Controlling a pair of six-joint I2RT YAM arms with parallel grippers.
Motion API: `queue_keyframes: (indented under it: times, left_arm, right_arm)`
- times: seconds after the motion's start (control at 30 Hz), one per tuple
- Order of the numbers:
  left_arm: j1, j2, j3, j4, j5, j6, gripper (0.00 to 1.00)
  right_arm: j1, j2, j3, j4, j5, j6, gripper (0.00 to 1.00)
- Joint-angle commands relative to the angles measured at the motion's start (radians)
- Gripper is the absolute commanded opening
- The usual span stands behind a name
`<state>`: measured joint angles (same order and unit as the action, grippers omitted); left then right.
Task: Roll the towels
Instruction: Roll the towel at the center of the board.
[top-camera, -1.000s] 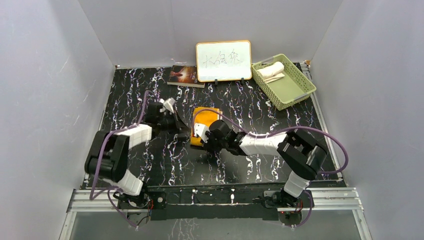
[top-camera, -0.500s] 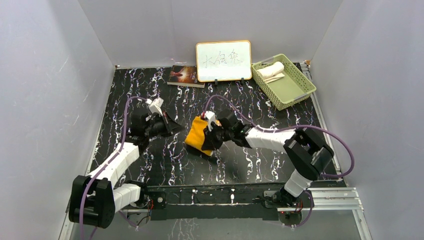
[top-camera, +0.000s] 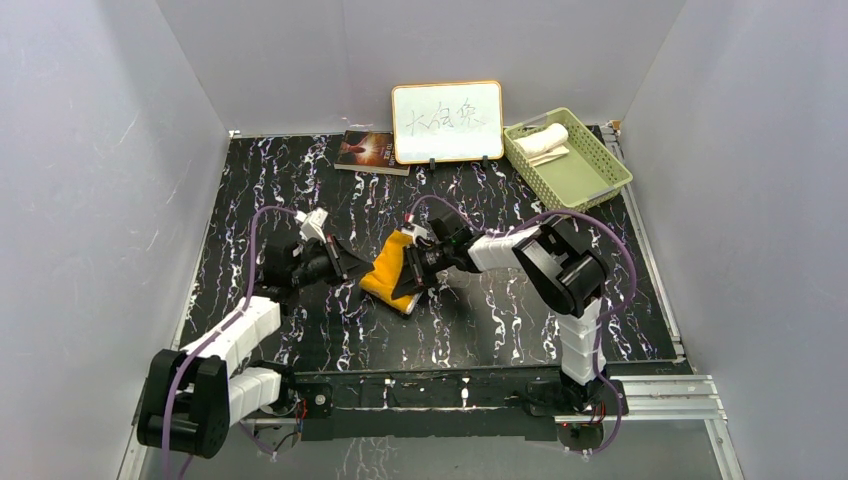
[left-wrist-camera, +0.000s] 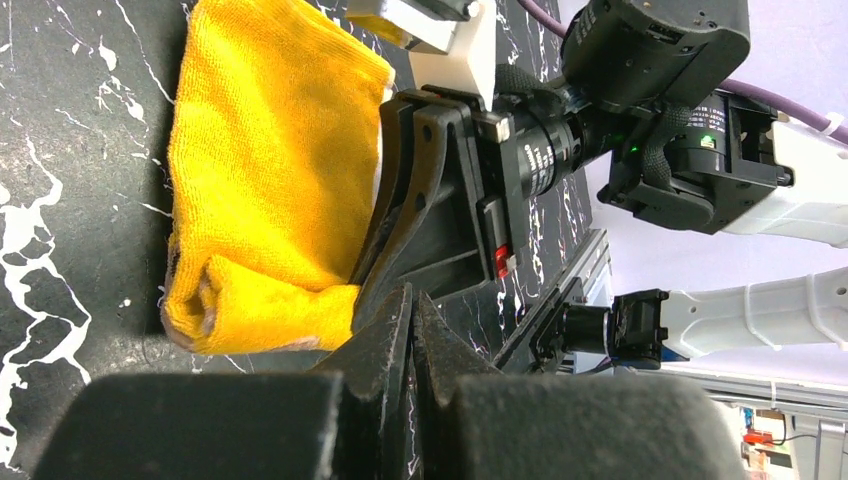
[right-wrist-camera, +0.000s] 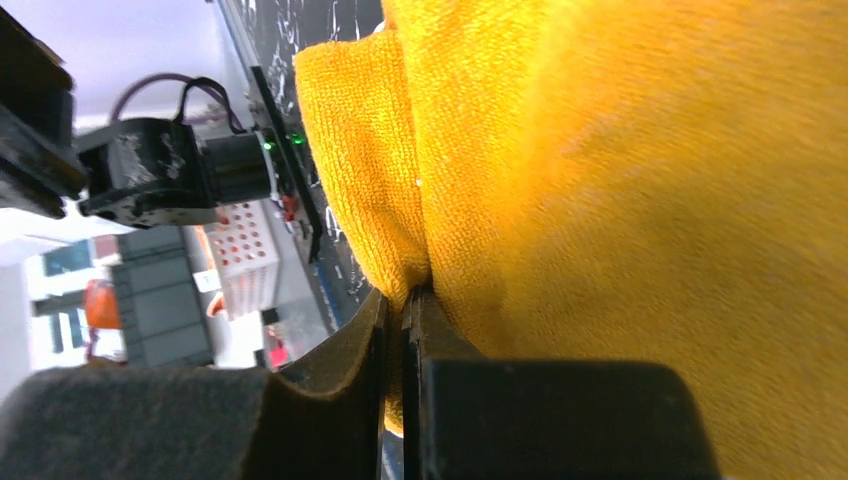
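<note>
The orange-yellow towel (top-camera: 388, 270) lies bunched and partly folded on the black marbled table (top-camera: 500, 320), near the middle. My right gripper (top-camera: 408, 275) is shut on its right edge; the right wrist view shows the cloth (right-wrist-camera: 620, 160) pinched between the jaws. My left gripper (top-camera: 352, 268) is shut and empty just left of the towel; the left wrist view shows the towel (left-wrist-camera: 260, 170) ahead of its tip (left-wrist-camera: 410, 300). The cream-white towel (top-camera: 545, 140) lies rolled in the green basket (top-camera: 585, 185) at the back right.
A white-faced board with an orange frame (top-camera: 447, 121) stands at the back centre. A dark-covered book (top-camera: 371, 151) lies left of it. Grey walls enclose the table on three sides.
My right gripper has lifted and folded the towel, pulling it over toward the left. My left arm has risen, and its gripper is still beside the towel's left edge.
</note>
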<state>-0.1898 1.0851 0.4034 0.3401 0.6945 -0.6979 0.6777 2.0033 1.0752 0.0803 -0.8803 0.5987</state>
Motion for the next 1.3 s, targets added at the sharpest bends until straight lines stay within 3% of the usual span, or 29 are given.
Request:
queue_keyframes:
  times: [0.0,0.5,0.77,0.97,1.13,1.27]
  left_arm:
    - [-0.006,0.029,-0.014,0.077,0.025,-0.024,0.0]
    - [-0.052,0.254,-0.053,0.257,-0.039,-0.043,0.0]
    - [-0.061,0.484,-0.044,0.41,-0.098,-0.039,0.0]
    - [-0.062,0.55,-0.038,0.415,-0.153,-0.023,0.0]
    - [-0.063,0.532,-0.027,0.302,-0.214,0.024,0.0]
    - [-0.062,0.512,-0.016,0.21,-0.256,0.061,0.0]
  right_arm:
    - [-0.049,0.007,-0.032,0.168,-0.078,0.206,0.0]
    - [-0.083,0.151,-0.054,0.132,0.007,0.343,0.0]
    - [-0.083,0.149,-0.052,0.103,0.019,0.322,0.0]
    - [-0.082,0.143,-0.039,0.028,0.054,0.261,0.0]
    - [-0.08,0.095,0.017,-0.14,0.158,0.096,0.35]
    - [-0.074,-0.016,0.079,-0.263,0.339,-0.05,0.46]
